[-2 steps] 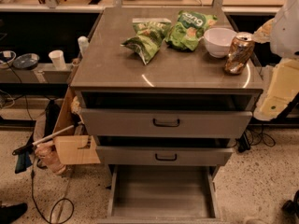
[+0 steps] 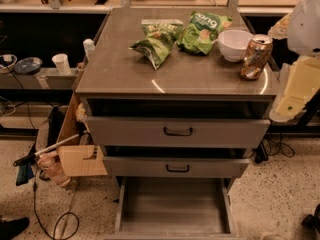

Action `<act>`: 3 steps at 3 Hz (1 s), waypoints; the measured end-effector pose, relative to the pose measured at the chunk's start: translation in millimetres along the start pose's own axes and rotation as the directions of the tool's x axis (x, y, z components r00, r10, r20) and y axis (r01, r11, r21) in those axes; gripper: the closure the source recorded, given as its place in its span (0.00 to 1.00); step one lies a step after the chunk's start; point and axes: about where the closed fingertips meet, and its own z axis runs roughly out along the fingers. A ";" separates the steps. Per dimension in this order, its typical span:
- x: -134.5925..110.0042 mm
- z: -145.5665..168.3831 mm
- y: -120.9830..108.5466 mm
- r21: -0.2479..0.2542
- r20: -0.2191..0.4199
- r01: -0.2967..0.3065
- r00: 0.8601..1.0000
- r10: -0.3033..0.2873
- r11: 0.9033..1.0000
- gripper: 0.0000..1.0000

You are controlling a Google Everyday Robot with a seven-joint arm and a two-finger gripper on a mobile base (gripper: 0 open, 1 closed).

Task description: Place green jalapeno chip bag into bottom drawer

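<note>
Arm only shifting: the robot's white rounded arm shell [image 2: 307, 19] and the cream-coloured arm link [image 2: 300, 89] below it, at the right edge, are sitting slightly higher than a moment ago, while everything on the cabinet is staying put. The gripper is fully open. The dull olive-green glossy jalapeno chip bag [image 2: 156, 44] is resting on the grey metal cabinet top [image 2: 125, 71], towards the far middle, with its pointed corner aiming left and near. Just right of it, touching or nearly so, a brighter green chip bag with white rounded letters [image 2: 204, 31] is lying. Further right a white round bowl [image 2: 235, 45] is standing, and a dented bronze drink can [image 2: 256, 56] is leaning just beside it on the near right. Below the top, the wide grey top drawer with a black handle [image 2: 178, 132] and the grey middle drawer with a black handle [image 2: 177, 168] are each standing partly out. The narrow shallow grey bottom drawer [image 2: 172, 209] is lying pulled well out towards the near side, well apart from the olive bag. A brown cardboard box [image 2: 80, 159] is sitting on the floor at the cabinet's left.
</note>
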 end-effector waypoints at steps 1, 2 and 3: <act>-13.6 2.9 -19.5 0.014 0.008 0.036 0.999 -0.036 0.999 0.00; -34.8 12.6 -42.0 0.025 0.050 0.077 0.996 -0.079 0.997 0.00; -46.8 22.7 -55.1 0.021 0.084 0.093 0.992 -0.095 0.995 0.00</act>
